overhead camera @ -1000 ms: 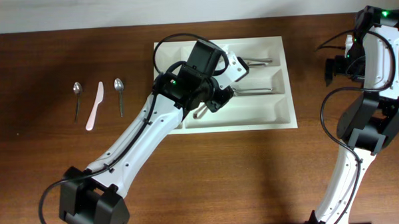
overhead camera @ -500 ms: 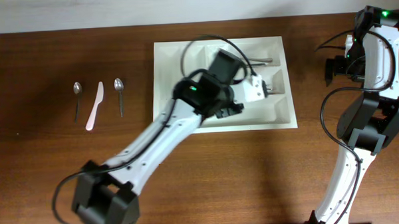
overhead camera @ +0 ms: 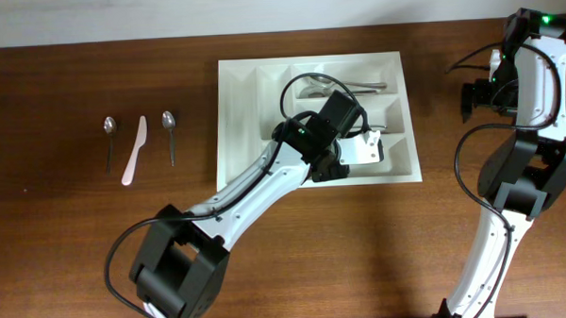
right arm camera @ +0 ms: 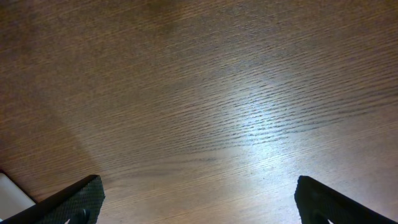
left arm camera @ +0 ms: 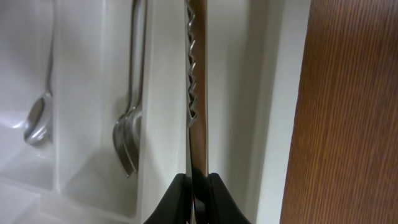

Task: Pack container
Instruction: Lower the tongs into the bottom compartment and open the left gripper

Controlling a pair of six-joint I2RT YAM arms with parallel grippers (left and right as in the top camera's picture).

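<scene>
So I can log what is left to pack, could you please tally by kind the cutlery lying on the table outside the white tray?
Metal spoons: 2
Pale plastic knife: 1
Total: 3

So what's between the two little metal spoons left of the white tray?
A pale pink plastic knife lies between the left metal spoon and the right metal spoon, touching neither; the overhead view shows it.
</scene>
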